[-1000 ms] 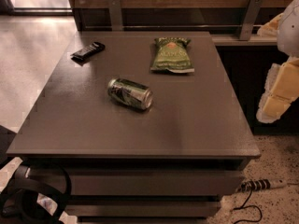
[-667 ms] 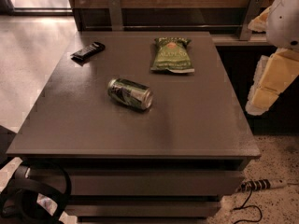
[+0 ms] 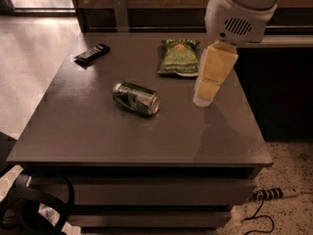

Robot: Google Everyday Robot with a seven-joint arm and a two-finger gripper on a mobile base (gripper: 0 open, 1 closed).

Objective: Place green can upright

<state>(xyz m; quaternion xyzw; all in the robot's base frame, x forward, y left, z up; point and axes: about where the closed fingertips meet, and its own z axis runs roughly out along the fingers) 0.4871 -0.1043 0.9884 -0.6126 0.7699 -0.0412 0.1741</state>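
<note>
Approach step: green can (image 3: 136,98) lies on its side on the counter (image 3: 122,136). Pincer (image 3: 204,98) hangs to its right, not touching; cannot tell if spread. Next move likely: reach over the can and grasp it.

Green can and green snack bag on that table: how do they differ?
The green can is a metal cylinder lying on its side; the snack bag is flat and crinkled. The can is dark green with silver rims; the bag is lighter green. The can lies mid-table; the bag nearer the far edge. Both rest on the table. The gripper hangs right of the can, holding neither.
</note>
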